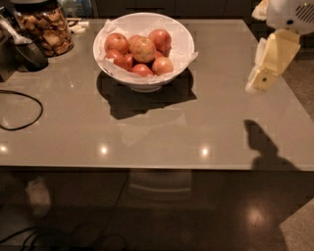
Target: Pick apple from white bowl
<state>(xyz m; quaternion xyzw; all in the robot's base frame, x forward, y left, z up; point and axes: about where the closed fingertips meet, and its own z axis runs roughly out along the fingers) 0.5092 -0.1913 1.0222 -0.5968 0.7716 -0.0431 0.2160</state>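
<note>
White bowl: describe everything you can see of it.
The white bowl is wide, round and glossy, with sloping sides and a crinkled white paper lining. It stands upright on the grey table, far centre, holding piled apples, the yellowest apple on top. The gripper hangs apart at the right.

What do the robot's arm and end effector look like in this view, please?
The end effector, at the right edge, is cream-yellow, flat and angular, with a small dark dot. Above it sits a rounded white housing with a dark slotted grille.
</note>
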